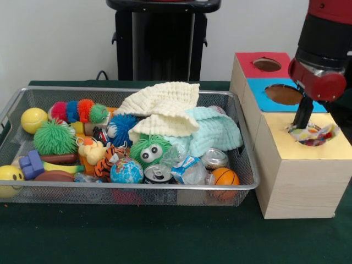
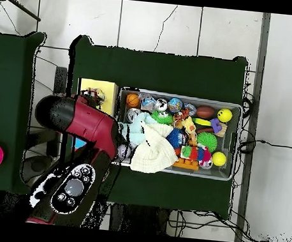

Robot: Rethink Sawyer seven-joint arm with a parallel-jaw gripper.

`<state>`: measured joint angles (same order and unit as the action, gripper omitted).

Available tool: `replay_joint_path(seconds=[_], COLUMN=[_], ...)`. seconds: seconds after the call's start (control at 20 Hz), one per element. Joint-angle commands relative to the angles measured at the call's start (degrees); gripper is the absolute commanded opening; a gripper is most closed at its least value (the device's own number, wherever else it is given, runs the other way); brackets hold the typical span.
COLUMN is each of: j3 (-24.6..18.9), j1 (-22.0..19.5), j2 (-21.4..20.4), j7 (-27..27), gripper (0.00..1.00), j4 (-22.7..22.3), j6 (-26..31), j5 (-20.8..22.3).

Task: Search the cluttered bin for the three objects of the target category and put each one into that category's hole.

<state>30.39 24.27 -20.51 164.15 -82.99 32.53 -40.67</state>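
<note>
Green tabletop carries mesh bin [image 1: 33, 190] and wooden box [image 1: 300, 181]. Hand [image 1: 302, 122] directly above yellow hole [image 1: 313, 136], crinkled wrapper [image 1: 314, 132] at its tip, already in mouth; grip state unclear.

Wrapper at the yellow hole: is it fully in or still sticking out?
Sticking out. The crumpled wrapper bulges above the rim of the yellow box's hole, with the gripper pressed into it; finger state cannot be told.

Arm [image 1: 324, 49] descends from upper right, wrist vertical. Gripper [image 1: 301, 125] points straight down; finger state cannot be determined.
</note>
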Motion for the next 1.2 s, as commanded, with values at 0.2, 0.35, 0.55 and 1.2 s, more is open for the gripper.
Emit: replay_joint_path(seconds=[0.2, 0.35, 0.55, 1.2], j3=[3.4, 4.2, 3.5, -0.7], j1=[-3.6, -3.8, -4.7, -5.5], j2=[-5.5, -6.4, -6.8, -6.9], j7=[8.5, 8.6, 7.1, 6.7], gripper=[0.00, 0.00, 0.00, 1.00], j4=[0.6, 1.3, 0.6, -0.8], j6=[21.3, 22.2, 20.8, 17.1], j5=[6.7, 7.2, 7.7, 7.2])
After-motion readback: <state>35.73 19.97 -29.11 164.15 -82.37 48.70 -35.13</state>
